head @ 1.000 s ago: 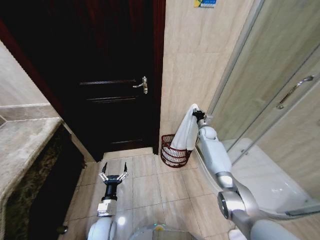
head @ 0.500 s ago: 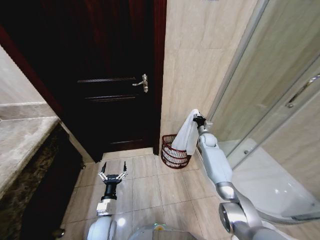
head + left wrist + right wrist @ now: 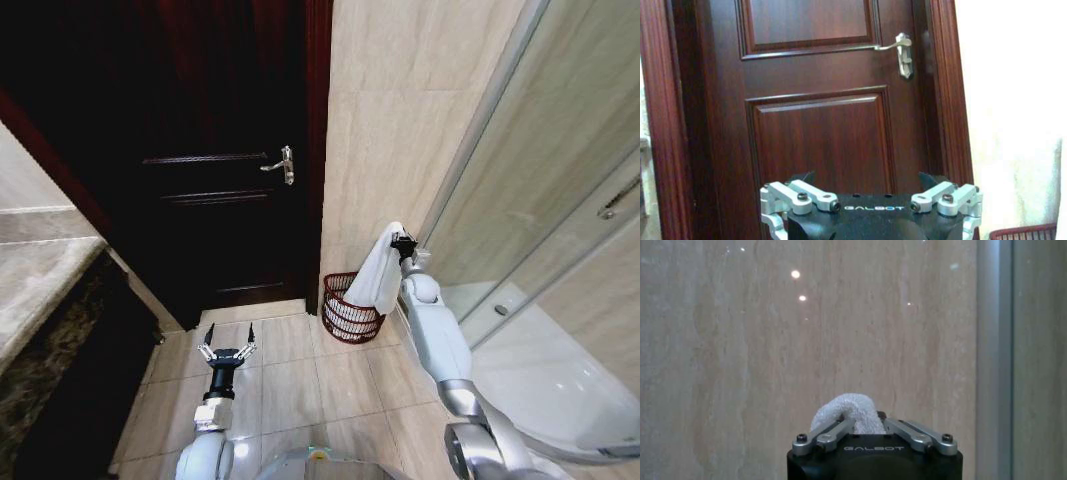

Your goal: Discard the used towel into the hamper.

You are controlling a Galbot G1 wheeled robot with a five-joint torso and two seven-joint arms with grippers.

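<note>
Ahead, we face the dark door (image 3: 215,180) and the tiled wall (image 3: 400,130) beside it, with the hamper (image 3: 350,308) on the floor at the foot of that wall, just beside the door frame. Our right arm (image 3: 440,335) reaches forward and up, its gripper (image 3: 400,242) clenched on a top fold of the white towel (image 3: 375,275), which hangs down with its lower end at the hamper's rim. Our left arm sits low over the floor tiles, pointing at the door, well apart from the hamper, and the left gripper (image 3: 226,350) has its fingers spread with nothing between them.
</note>
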